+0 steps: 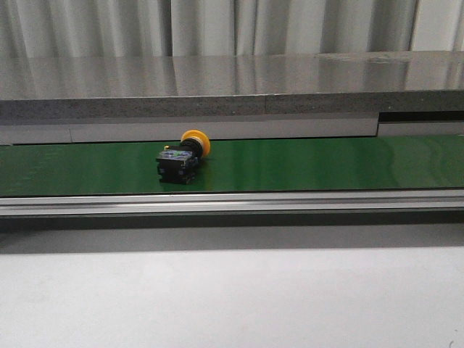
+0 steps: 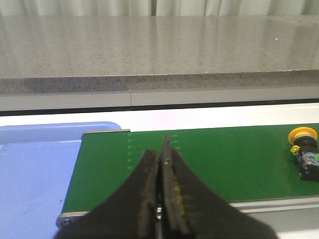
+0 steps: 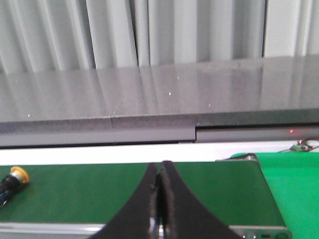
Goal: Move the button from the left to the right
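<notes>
The button (image 1: 185, 155), with a yellow-orange round head and a black blocky body, lies on its side on the green belt (image 1: 326, 163), left of the belt's middle in the front view. It shows at the edge of the left wrist view (image 2: 305, 152) and of the right wrist view (image 3: 12, 180). My left gripper (image 2: 164, 145) is shut and empty over the belt's left end, well apart from the button. My right gripper (image 3: 161, 169) is shut and empty over the belt's right part. Neither gripper shows in the front view.
A blue tray (image 2: 30, 169) sits beyond the belt's left end. A bright green surface (image 3: 299, 189) lies past the belt's right end. A metal rail (image 1: 232, 203) runs along the belt's near edge, and a grey stone ledge (image 1: 232, 87) runs behind it.
</notes>
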Action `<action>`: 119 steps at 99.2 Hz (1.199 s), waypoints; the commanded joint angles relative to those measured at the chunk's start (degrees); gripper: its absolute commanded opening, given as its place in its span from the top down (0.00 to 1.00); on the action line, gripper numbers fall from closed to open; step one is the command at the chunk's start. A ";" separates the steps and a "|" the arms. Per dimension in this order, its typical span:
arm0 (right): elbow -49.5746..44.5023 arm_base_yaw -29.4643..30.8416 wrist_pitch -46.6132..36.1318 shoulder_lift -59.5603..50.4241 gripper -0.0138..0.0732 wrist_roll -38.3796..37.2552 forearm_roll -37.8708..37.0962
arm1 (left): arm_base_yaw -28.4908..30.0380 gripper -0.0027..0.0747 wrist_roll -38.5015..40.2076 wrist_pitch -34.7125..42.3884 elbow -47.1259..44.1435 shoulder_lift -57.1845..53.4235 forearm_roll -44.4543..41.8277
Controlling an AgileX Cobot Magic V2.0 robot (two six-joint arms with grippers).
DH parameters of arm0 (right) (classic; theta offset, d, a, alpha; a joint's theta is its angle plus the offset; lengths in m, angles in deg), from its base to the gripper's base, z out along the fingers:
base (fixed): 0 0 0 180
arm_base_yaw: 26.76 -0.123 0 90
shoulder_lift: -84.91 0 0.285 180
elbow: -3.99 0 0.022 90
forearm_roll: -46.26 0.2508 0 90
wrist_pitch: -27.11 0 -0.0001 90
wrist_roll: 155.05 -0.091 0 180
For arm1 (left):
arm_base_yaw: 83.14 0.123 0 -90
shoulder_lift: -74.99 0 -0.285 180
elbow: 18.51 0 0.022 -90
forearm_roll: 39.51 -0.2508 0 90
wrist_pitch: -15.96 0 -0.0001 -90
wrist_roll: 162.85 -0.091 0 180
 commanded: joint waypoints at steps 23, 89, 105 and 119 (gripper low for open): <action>22.37 -0.04 20.28 24.34 0.92 0.00 0.06 | -0.57 0.99 -0.08 4.83 1.70 0.19 0.47; 28.07 -0.04 21.45 47.27 0.46 0.00 6.52 | -0.57 0.99 -0.08 4.83 1.70 0.19 0.47; 28.07 -0.04 19.54 47.27 0.18 0.00 7.02 | -0.57 0.99 -0.08 4.83 1.70 0.19 0.47; 28.07 -0.04 16.78 47.43 0.17 0.00 10.64 | -0.57 0.99 -0.08 4.83 1.70 0.19 0.47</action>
